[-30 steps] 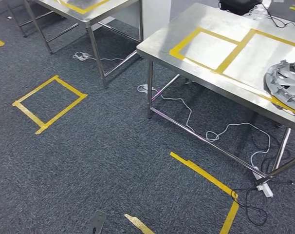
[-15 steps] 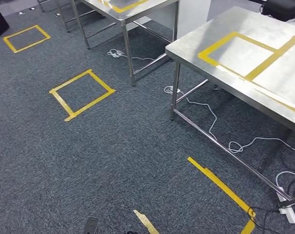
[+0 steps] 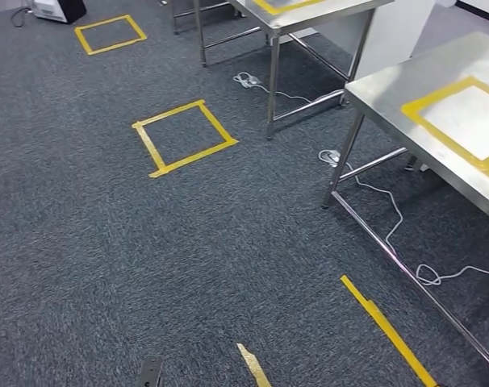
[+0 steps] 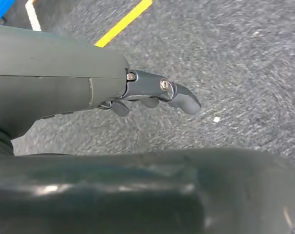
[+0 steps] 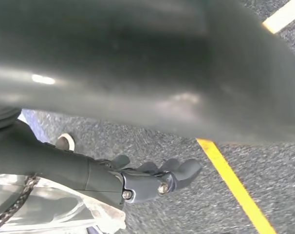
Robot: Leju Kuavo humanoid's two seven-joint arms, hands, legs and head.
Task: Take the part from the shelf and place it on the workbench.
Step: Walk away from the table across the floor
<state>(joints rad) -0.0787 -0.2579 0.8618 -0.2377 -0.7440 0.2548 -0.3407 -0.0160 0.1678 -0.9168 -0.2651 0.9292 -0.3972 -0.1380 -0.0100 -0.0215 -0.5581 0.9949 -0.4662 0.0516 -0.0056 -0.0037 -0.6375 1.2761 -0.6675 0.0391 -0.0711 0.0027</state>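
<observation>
We see grey carpet [image 3: 108,258], yellow tape square [image 3: 184,137] ahead, steel bench [image 3: 424,121] at right with a round part on it, now out of view, left hand [image 4: 153,92] and right hand [image 5: 153,178] hanging, fingers loosely spread, holding nothing, no legible writing.

No readable text, label, brand, number or sign anywhere: plain yellow tape outlines [image 3: 183,137] on the floor [image 3: 108,258] and on the steel desk [image 3: 388,97], unlettered; small white device [image 3: 50,8] at the far edge too blurred to read
</observation>
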